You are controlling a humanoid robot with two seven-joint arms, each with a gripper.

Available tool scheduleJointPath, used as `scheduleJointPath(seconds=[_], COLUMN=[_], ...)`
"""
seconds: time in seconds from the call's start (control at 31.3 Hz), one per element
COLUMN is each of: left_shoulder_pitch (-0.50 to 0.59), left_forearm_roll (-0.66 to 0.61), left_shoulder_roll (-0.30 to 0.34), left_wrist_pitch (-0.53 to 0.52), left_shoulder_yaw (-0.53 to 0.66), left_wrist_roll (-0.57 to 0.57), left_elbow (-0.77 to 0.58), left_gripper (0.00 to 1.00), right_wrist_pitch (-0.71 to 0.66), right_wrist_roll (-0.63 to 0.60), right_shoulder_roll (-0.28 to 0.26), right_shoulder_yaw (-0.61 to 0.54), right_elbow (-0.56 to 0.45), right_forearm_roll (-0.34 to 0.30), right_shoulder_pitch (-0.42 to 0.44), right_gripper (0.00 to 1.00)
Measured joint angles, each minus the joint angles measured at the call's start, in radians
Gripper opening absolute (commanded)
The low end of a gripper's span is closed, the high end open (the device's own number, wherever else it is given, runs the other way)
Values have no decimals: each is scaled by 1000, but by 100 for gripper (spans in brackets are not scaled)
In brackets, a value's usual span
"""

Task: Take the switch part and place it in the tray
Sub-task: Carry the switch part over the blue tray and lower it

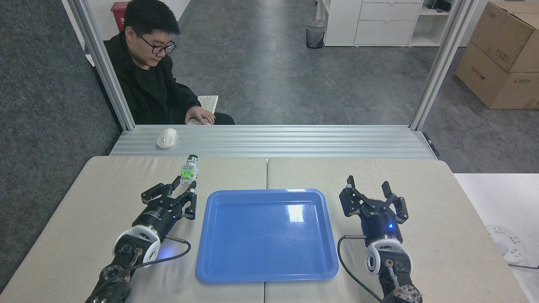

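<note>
The left gripper (pixel 185 185), a black claw on a white-collared wrist, has its fingers (pixel 177 183) closed around the white base of the switch part (pixel 189 171), a small white piece with a bright green middle block and a silver-black cylindrical end. The part stands out beyond the fingertips, its cylindrical end pointing away from the robot. It is held just off the far-left corner of the tray (pixel 219 269), a large, shallow, glossy blue plastic rectangle with rounded corners and a raised rim, and is not yet over the tray's inside.

The tray lies flat in the middle of the beige padded counter (pixel 84 198), across the seam between its two panels. The right gripper (pixel 372 191), black with a small blue light on its body, rests to the right of the tray, near its far-right corner; its fingers (pixel 350 183) are spread wide and hold nothing.

Beyond the tray, past the counter's far edge, a white computer mouse (pixel 166 138) sits on a ribbed grey metal ledge (pixel 294 141). Behind the ledge a person in black clothing (pixel 149 88) sits with one hand (pixel 201 114) on a white keyboard (pixel 209 102).
</note>
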Motion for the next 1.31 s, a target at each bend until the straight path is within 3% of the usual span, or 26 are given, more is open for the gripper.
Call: scheduleJointPath(seconds=[0.38,0.96,1.05,1.12,1.21,1.28,1.31], left_shoulder_pitch=[47,80,83,84,85,87,87], left_forearm_roll=[-56,-345,-370,-383,-395,-400,-402], left_shoulder_roll=[-34,-41,-38,-36,-33,-32,-31], left_wrist_pitch=[-106,-229,-231,-232,-232,-232,-232], left_shoulder_yaw=[-60,-166,-171,-172,-172,-170,-168], left_wrist_roll=[-72,-131,-140,-142,-145,-148,-149], left_elbow=[-206,-178,-166,-159,-153,-151,-151], left_gripper=[0,6,18,35,50,75,81], right_wrist_pitch=[0,-1,-1,-1,0,0,0], right_wrist_roll=[0,0,0,0,0,0,0], right_shoulder_roll=[0,-1,-1,-1,-1,-1,-1], right_shoulder_yaw=[0,0,0,0,0,0,0], right_elbow=[1,1,1,1,2,2,2], right_forearm_roll=[0,0,0,0,0,0,0], right_shoulder_pitch=[0,0,0,0,0,0,0], right_gripper=[100,100,100,100,100,100,100])
